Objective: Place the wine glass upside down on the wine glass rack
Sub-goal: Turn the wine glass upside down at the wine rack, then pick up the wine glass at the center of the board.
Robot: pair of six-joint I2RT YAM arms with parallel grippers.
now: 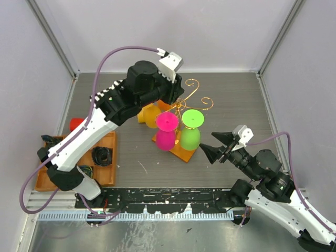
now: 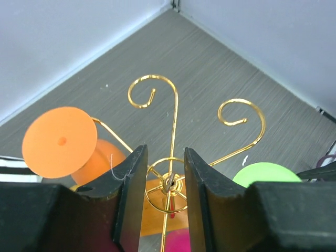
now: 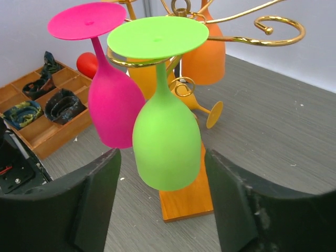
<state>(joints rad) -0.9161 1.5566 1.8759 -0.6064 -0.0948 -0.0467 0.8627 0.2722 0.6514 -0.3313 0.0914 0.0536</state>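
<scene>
The left gripper hangs over the rack, jaws partly apart and holding nothing, with the wire hub and centre stem showing in the gap between them. Just to its left the orange glass hangs foot-up on one curled arm, clear of the fingers, so the placing looks done. The risk is in leaving: a sideways pull or a closing jaw would catch the thin wire and tip the light rack, shaking the glasses off. A straight lift looks safest. The right gripper is wide open and empty, and the green glass hangs straight ahead of it with the pink glass ahead to its left. Any forward creep there would knock the green bowl off its hook.
</scene>
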